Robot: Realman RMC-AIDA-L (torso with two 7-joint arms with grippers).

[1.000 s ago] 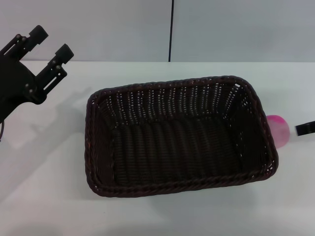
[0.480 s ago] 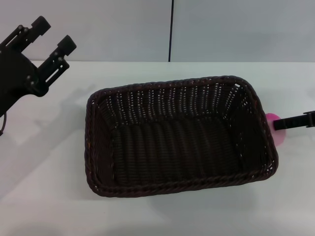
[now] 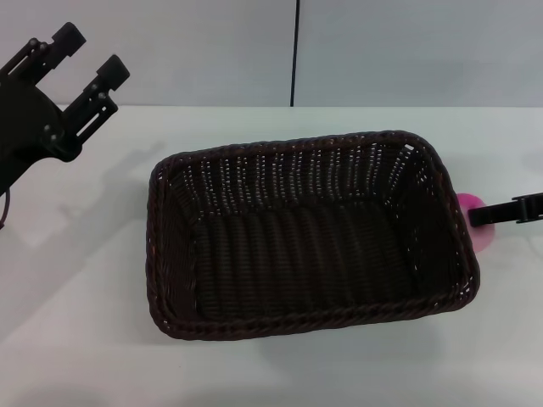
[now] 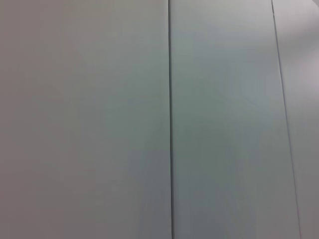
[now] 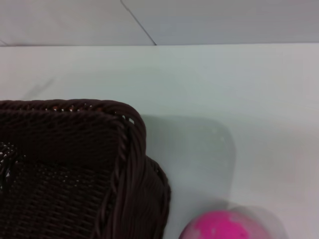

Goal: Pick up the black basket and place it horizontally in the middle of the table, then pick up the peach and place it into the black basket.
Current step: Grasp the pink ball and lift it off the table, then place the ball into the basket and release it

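Observation:
The black basket [image 3: 305, 237] lies lengthwise in the middle of the white table [image 3: 85, 280], open side up and empty. The peach [image 3: 477, 231] sits on the table against the basket's right end, partly hidden by the rim. It also shows in the right wrist view [image 5: 224, 226], beside the basket's corner [image 5: 75, 164]. My right gripper [image 3: 484, 214] reaches in from the right edge, just over the peach. Only a dark bar of it shows. My left gripper [image 3: 85, 59] is open and empty, raised at the far left, away from the basket.
A grey wall with a dark vertical seam [image 3: 294, 51] stands behind the table. The left wrist view shows only this wall [image 4: 99, 119]. Bare tabletop lies left of the basket and in front of it [image 3: 297, 373].
My right gripper has come in from the right edge to above the peach, covering part of it. My left gripper has lifted slightly. The basket has not moved.

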